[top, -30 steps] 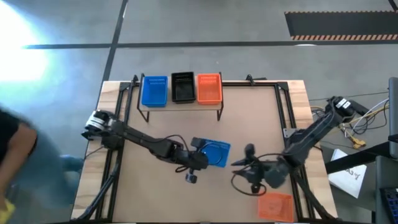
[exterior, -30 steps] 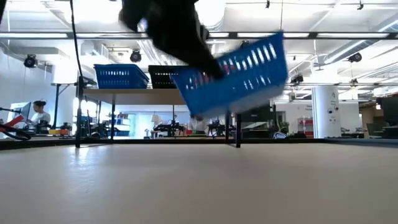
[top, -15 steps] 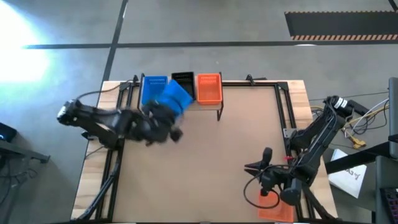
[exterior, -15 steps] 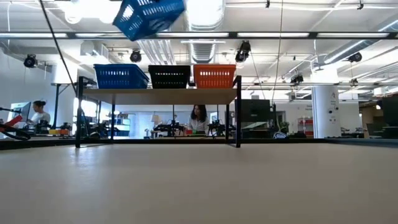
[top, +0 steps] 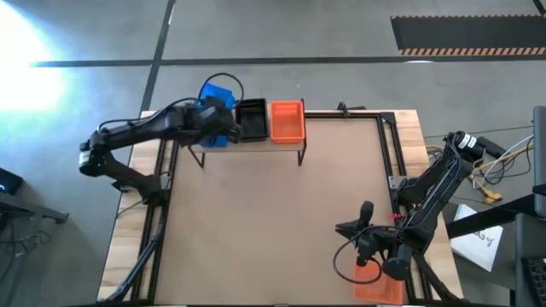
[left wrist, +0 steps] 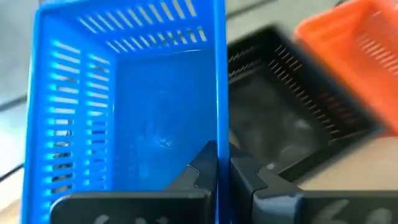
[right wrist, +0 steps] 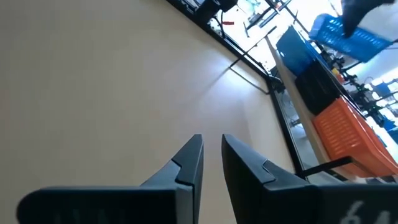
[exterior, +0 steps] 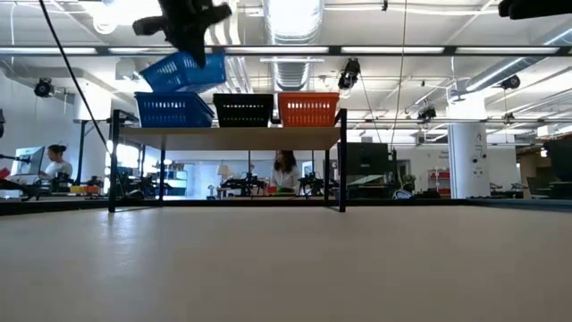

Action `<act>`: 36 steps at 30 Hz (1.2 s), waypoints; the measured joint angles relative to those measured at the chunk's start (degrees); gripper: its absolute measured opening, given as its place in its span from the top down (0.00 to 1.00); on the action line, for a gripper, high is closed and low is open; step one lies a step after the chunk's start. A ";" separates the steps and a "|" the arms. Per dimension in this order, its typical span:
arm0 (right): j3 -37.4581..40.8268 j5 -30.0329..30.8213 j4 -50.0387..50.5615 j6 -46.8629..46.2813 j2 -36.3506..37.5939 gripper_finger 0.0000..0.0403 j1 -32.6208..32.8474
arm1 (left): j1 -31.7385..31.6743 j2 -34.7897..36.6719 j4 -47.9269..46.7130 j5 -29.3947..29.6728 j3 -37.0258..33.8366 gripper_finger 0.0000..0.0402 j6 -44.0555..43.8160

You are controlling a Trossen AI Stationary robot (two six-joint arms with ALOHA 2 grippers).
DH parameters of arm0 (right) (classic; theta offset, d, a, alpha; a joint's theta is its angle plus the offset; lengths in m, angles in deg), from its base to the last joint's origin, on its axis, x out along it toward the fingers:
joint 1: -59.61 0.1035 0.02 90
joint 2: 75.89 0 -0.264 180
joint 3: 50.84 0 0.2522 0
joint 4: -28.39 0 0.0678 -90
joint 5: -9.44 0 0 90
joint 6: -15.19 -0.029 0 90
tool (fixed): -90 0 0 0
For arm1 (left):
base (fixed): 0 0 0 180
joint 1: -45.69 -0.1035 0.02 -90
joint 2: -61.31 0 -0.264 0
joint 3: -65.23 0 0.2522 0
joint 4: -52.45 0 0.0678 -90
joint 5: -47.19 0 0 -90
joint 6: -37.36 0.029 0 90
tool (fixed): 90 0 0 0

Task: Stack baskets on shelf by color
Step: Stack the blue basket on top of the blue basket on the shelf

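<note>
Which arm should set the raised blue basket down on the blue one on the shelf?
Left. The left gripper already grips the tilted blue basket right above the shelved blue basket. The right gripper is far off by the orange basket at the table's near edge.

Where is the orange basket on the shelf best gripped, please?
The long wall away from the black basket, from above, one finger inside: the orange basket stands upright and open-topped, and the black one crowds its other side.
</note>
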State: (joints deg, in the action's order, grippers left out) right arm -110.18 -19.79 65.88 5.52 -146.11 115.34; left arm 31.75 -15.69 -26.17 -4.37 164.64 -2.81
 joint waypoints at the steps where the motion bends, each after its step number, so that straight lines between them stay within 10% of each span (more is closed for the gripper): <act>1: 0.12 0.39 0.05 -0.24 0.00 0.87 0.00 | -1.09 -0.62 -0.79 -0.96 0.00 1.00 -0.04; 36: 0.62 0.90 -0.01 -0.86 0.04 0.87 -0.13 | -4.98 -11.95 -12.20 -10.02 4.40 0.98 -5.00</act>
State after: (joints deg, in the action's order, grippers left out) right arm -109.56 -18.90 65.88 4.66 -146.06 115.21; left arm 26.77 -27.65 -38.37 -14.39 169.04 -7.81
